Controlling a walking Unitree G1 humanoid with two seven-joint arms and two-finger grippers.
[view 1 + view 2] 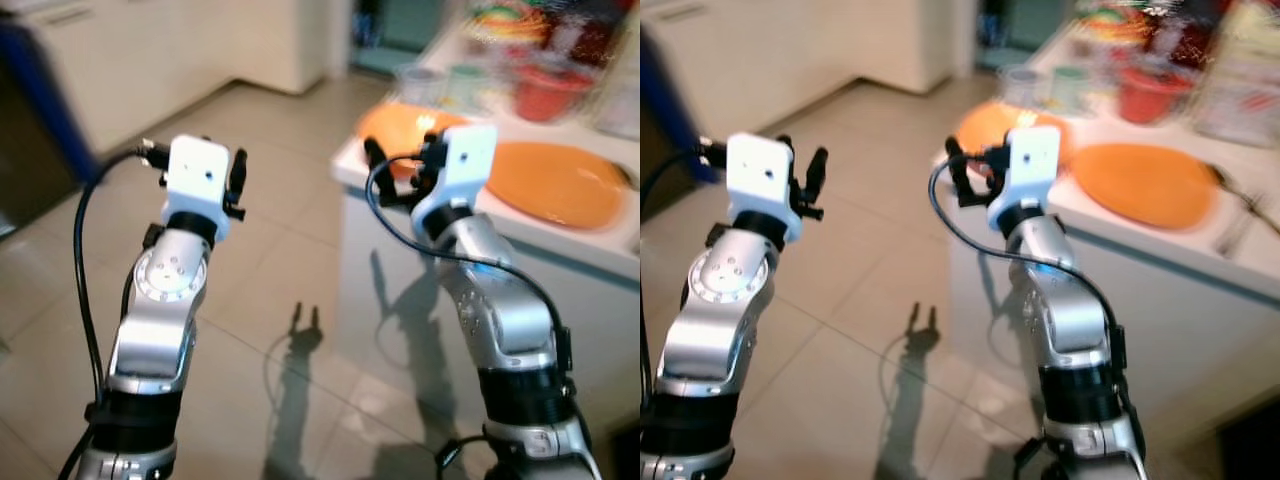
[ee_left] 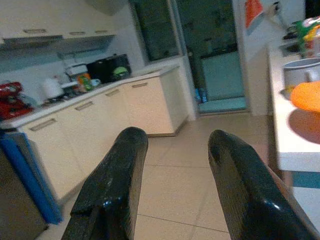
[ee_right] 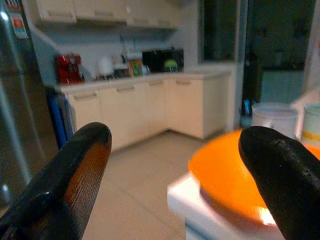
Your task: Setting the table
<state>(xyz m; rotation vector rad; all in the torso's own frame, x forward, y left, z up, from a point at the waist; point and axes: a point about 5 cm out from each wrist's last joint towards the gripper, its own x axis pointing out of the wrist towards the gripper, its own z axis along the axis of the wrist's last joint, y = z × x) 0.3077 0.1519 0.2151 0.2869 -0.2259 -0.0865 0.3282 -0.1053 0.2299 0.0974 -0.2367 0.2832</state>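
Both arms are raised in front of me over the tiled floor. My left gripper [image 1: 195,160] is open with nothing between its fingers, out over the floor left of the table. My right gripper [image 1: 402,160] is also open and hangs at the near corner of the white table [image 1: 600,255]. Just beyond its fingertips an orange plate [image 1: 410,130] lies on that corner, and the same plate [image 3: 225,175] sits between the fingers in the right wrist view. A second orange plate [image 1: 555,185] lies to its right. Cutlery [image 1: 1240,215] rests at the table's right edge.
Two pale cups [image 1: 420,85] and a red bowl [image 1: 550,90] stand behind the plates among blurred, colourful items. Cream kitchen cabinets [image 2: 145,105] line the far wall, with a steel fridge [image 3: 20,100] on the left. Open tiled floor [image 1: 280,230] lies between me and them.
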